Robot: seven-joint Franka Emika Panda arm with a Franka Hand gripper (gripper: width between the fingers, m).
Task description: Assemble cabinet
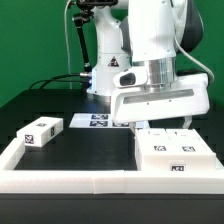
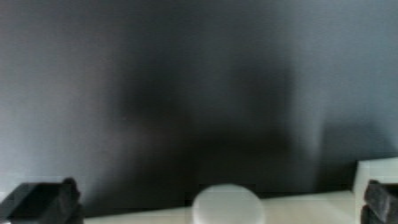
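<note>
The cabinet's large white body (image 1: 172, 153) lies at the exterior view's right front and bears several square black-and-white tags. A small white tagged block (image 1: 40, 132) lies apart at the exterior view's left. My gripper (image 1: 160, 123) hangs just above the far edge of the large body and holds nothing. In the wrist view the gripper (image 2: 210, 202) is open, with its dark fingers (image 2: 43, 202) at the far sides of the picture. Between them lie a blurred pale surface and a rounded white blob (image 2: 224, 206) that I cannot identify.
The marker board (image 1: 97, 120) lies flat on the black table behind the parts, near the arm's base. A low white rim (image 1: 60, 178) edges the table at the front and left. Black cables run behind the arm.
</note>
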